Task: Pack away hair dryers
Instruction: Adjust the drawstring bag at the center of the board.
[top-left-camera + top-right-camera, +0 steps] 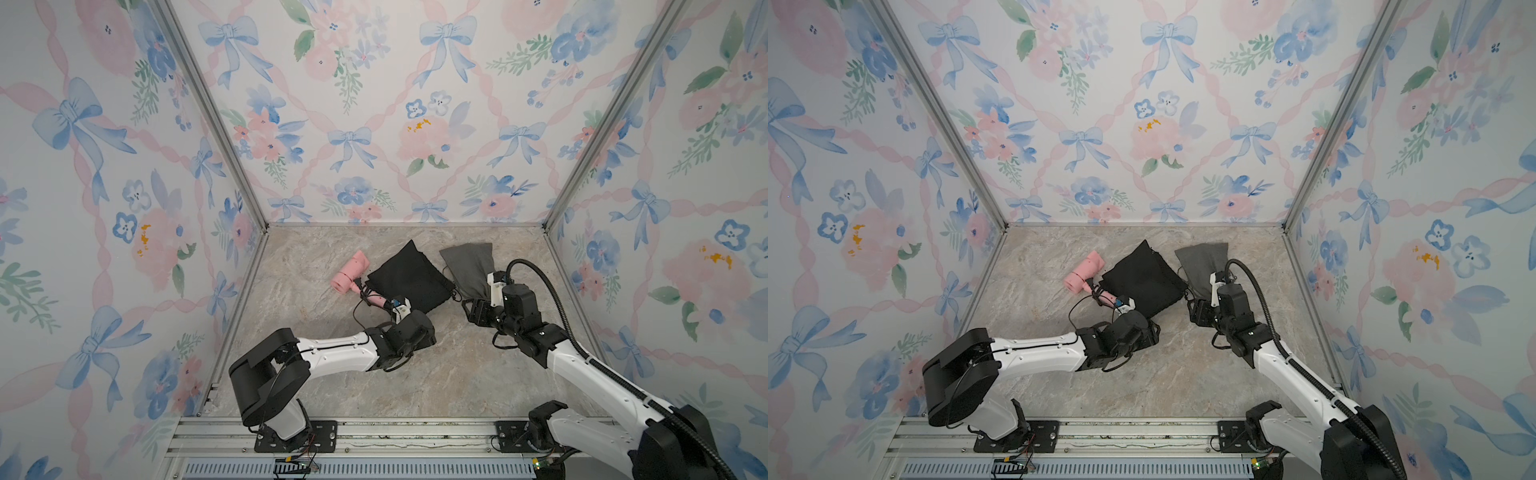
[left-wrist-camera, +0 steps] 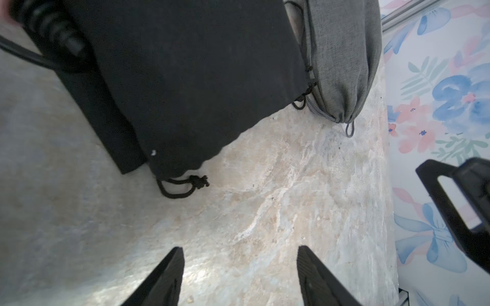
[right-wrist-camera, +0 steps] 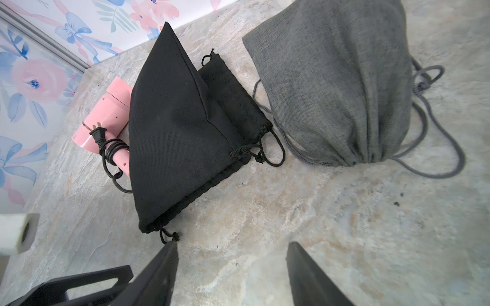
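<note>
1. Pink plastic: the only dryer I can see lies on its side on the bench, against the left edge of the black pouch and well apart from the grey pouch.
2. Its handle runs from the barrel back toward my left arm. The cord is wound round it, with a loop trailing on the bench. The handle's end sits just beside the left pincer.
3. The left pincer's jaws are apart, with only bare bench between them. Its wrist view faces the black pouch's drawstring corner, and the dryer's cord end is off at the edge. I judge it needs to swing toward the handle before closing.
4. The right pincer is likewise apart and empty, near the grey pouch's cinched mouth. The black pouch lies between it and the dryer.
5. The left arm is plainly nearer. I would grip across the handle with it and keep the right for a pouch mouth.
6. The grey pouch bulges and is probably full.
</note>
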You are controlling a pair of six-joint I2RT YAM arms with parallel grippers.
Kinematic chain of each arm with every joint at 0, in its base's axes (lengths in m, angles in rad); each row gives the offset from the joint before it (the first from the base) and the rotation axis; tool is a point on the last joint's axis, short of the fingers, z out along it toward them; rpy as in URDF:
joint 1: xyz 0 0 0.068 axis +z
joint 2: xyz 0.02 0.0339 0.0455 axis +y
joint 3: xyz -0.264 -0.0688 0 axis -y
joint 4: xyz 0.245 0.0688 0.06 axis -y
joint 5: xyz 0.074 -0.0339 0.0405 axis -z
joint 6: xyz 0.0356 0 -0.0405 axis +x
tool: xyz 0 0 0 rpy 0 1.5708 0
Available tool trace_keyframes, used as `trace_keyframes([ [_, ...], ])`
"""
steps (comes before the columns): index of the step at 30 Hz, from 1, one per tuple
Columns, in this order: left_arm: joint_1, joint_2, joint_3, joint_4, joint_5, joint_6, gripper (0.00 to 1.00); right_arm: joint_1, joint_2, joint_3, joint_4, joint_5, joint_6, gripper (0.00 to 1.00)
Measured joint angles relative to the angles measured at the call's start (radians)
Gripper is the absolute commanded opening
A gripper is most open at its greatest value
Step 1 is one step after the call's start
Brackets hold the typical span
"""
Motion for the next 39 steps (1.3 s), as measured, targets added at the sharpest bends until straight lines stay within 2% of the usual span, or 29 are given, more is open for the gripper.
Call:
trace_keyframes([
  [6,-0.017,0.196,0.306,-0.272,-0.044,-0.031,0.67,-0.001,-0.072,-0.040,-0.011,0.047,-0.001,0.68],
  [8,-0.019,0.228,0.351,-0.325,-0.049,-0.041,0.64,-0.001,-0.089,-0.043,-0.016,0.053,-0.001,0.68],
  [11,-0.023,0.233,0.354,-0.399,-0.056,-0.076,0.61,-0.001,-0.113,-0.047,-0.017,0.059,-0.001,0.68],
  [18,-0.031,0.236,0.362,-0.489,-0.087,-0.137,0.64,-0.001,-0.132,-0.067,-0.017,0.058,-0.001,0.68],
  [39,0.003,0.365,0.453,-0.538,-0.178,-0.178,0.63,-0.001,-0.170,-0.103,-0.015,0.020,0.000,0.68],
])
